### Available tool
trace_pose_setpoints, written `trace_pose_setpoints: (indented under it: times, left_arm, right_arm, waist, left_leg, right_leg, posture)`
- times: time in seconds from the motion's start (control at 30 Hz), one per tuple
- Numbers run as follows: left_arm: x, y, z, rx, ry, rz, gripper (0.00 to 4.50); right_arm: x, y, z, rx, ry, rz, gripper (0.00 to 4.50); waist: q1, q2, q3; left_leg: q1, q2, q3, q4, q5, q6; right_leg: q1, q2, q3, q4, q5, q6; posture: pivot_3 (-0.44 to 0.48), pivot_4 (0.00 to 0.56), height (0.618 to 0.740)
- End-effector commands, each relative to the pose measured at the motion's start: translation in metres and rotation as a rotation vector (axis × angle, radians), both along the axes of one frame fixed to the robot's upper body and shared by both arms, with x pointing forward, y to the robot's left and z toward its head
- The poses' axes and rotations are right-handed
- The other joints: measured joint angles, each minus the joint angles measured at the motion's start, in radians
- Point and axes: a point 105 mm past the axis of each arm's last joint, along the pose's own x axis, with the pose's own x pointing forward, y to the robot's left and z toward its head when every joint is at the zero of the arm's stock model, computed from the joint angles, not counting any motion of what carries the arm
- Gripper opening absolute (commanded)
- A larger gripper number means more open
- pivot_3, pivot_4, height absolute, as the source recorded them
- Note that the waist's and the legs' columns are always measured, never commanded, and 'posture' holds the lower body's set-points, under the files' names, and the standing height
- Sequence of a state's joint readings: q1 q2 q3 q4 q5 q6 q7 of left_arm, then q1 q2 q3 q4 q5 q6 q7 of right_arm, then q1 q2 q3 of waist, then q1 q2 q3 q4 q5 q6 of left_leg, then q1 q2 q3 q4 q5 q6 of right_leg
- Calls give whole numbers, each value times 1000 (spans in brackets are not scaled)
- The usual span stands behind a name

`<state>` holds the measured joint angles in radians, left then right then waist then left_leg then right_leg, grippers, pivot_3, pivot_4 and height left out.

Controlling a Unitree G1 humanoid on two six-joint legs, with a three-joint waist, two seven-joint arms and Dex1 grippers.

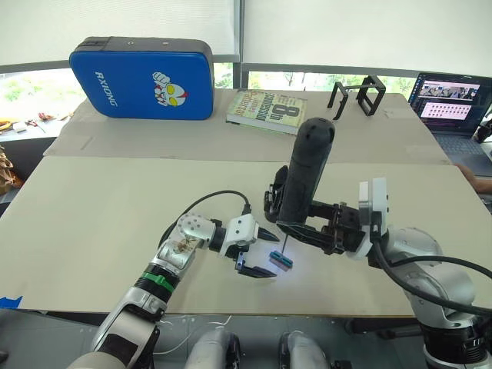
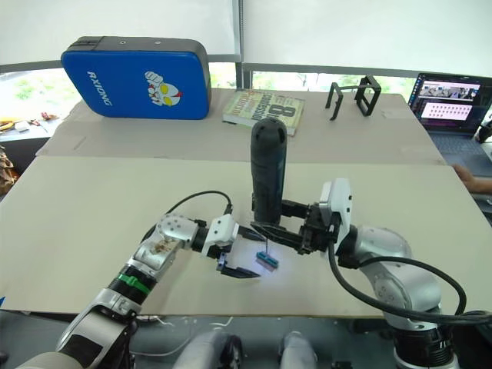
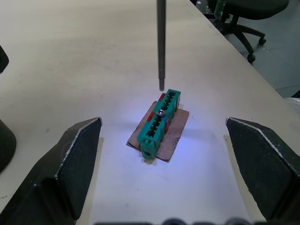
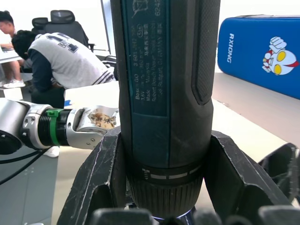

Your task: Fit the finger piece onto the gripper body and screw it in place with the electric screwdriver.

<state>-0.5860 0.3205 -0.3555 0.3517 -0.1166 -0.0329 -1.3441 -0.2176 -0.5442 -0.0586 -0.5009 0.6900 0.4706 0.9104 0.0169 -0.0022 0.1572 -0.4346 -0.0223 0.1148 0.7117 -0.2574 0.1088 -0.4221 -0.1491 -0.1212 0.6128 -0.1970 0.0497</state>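
- Right end effector (image 1: 301, 229) is clamped round the long thick black pen-shaped electric screwdriver (image 1: 304, 169), holding it upright with the rounded end up. Judged reason: the bit must meet a screw head square-on.
- The thin metal bit (image 3: 161, 44) hangs just above the small green block on a brown card base (image 3: 160, 122), which carries a screw on its top face. The tool's light pools white on the pale surface (image 1: 115, 223) round the block. The block probably serves as a screw holder, so the step in hand looks like picking up a screw.
- Left end effector (image 1: 260, 252) is spread wide, low over the surface, its fingers (image 3: 70, 164) standing either side of the block without touching it. Likely posted there to steady the block or give the wrist camera a close view.
- The small black gripper body (image 1: 274, 198) with round base sits on the surface just behind the screwdriver, partly hidden by it.
- Finger piece: cannot be told apart.
- Fitting and screwing judged not yet done.
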Motion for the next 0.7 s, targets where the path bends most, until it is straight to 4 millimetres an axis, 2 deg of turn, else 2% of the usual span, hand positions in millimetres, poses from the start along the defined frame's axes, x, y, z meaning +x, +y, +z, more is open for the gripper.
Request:
trace_pose_setpoints:
  times: [0.03, 0.7]
  left_arm:
    - [0, -7, 10, -25, -37, -30, 4500]
    - [0, -8, 8, -9, -58, -34, 4500]
  right_arm:
    - [-7, 1, 14, 23, -76, 18, 1921]
    - [-2, -1, 8, 10, -76, -8, 1921]
  waist:
    - [1, 0, 0]
    - [1, 0, 0]
  left_leg:
    - [0, 0, 0, 0, 0, 0]
    - [0, 0, 0, 0, 0, 0]
  right_leg:
    - [0, 0, 0, 0, 0, 0]
    - [0, 0, 0, 0, 0, 0]
  posture:
    - [0, 150, 740]
    - [0, 150, 740]
